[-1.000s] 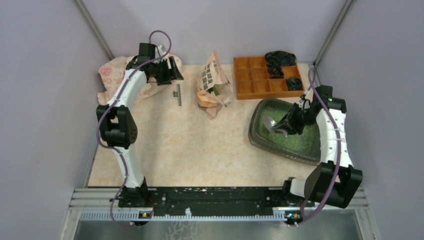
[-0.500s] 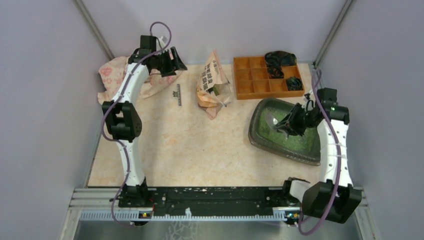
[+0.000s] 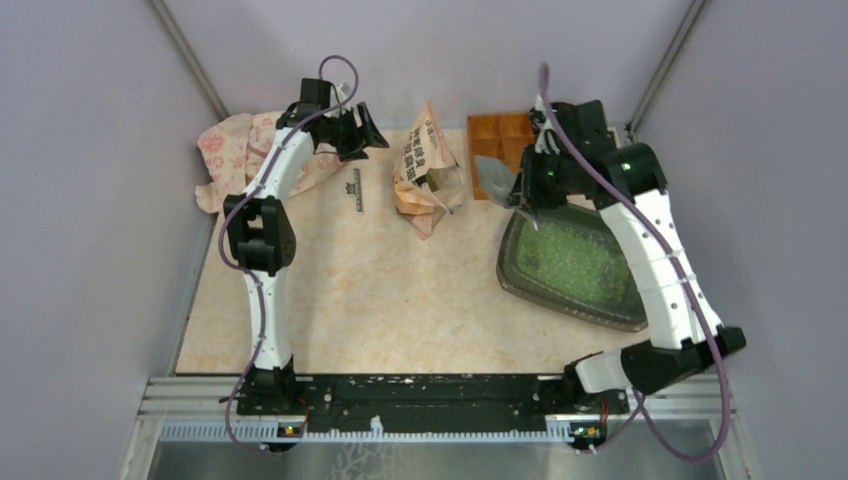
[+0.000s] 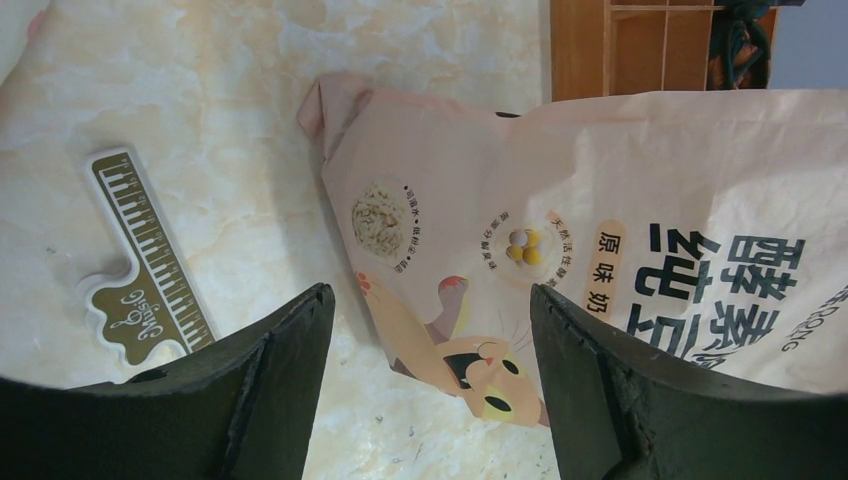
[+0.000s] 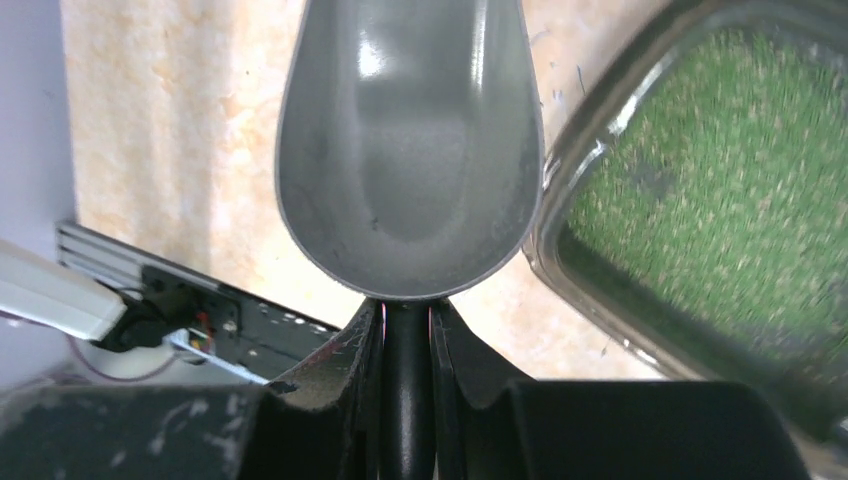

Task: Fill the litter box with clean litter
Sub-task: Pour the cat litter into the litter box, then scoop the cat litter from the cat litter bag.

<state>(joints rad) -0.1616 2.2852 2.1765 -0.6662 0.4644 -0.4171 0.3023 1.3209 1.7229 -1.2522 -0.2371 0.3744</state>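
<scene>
The dark grey-green litter box (image 3: 515, 262) lies at the right, with a layer of light-green clean litter (image 3: 572, 258) inside. My right gripper (image 3: 530, 180) is shut on the handle of a grey scoop (image 3: 493, 178), held raised over the box's far left corner, between the box and the pink bag (image 3: 428, 170). In the right wrist view the scoop bowl (image 5: 410, 150) is empty, and the box rim (image 5: 590, 250) and litter (image 5: 740, 190) lie to its right. My left gripper (image 3: 365, 135) is open, just left of the bag. In the left wrist view its gripper (image 4: 430, 330) frames the bag's lower corner (image 4: 620, 250).
An orange compartment tray (image 3: 492, 135) stands behind the litter box, partly hidden by my right arm. A pink cloth (image 3: 235, 150) lies at the back left. A small piano-key clip (image 3: 356, 190) lies left of the bag, also in the left wrist view (image 4: 145, 300).
My right arm lifted the scoop out of the litter box and swung it up and left toward the bag. My left gripper moved right, closer to the bag.
</scene>
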